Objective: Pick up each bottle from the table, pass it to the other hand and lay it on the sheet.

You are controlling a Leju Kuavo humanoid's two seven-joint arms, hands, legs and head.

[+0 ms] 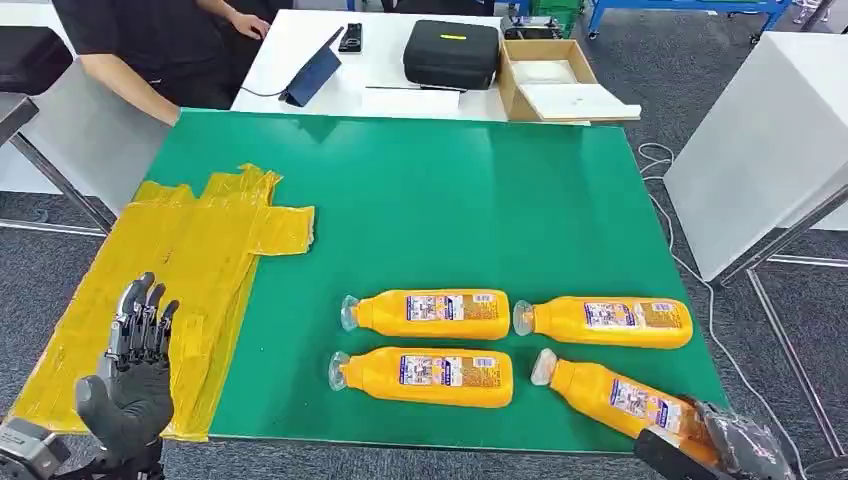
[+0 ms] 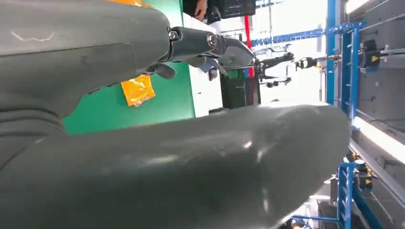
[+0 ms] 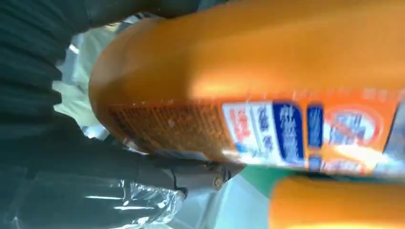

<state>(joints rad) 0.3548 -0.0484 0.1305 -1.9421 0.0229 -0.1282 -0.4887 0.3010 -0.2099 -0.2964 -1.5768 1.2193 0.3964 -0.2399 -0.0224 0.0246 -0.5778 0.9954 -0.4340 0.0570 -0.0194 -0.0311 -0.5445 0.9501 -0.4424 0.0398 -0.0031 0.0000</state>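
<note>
Gripping bottle (image 1: 618,397) at table's near edge (image 1: 400,443): right hand (image 1: 735,445); left hand (image 1: 130,375) spread over sheet (image 1: 215,240).

A close, blurred look at an orange bottle (image 3: 248,81) stretching across most of the frame, its rounded base end toward the right hand (image 3: 71,157). A label on its side carries small print on orange, then blue and white blocks, too blurred to read. Dark fingers (image 3: 191,174) wrap under the bottle against the label. Part of a second orange bottle (image 3: 334,205) shows close beside it, with a strip of green tabletop (image 3: 258,174) between them.
</note>
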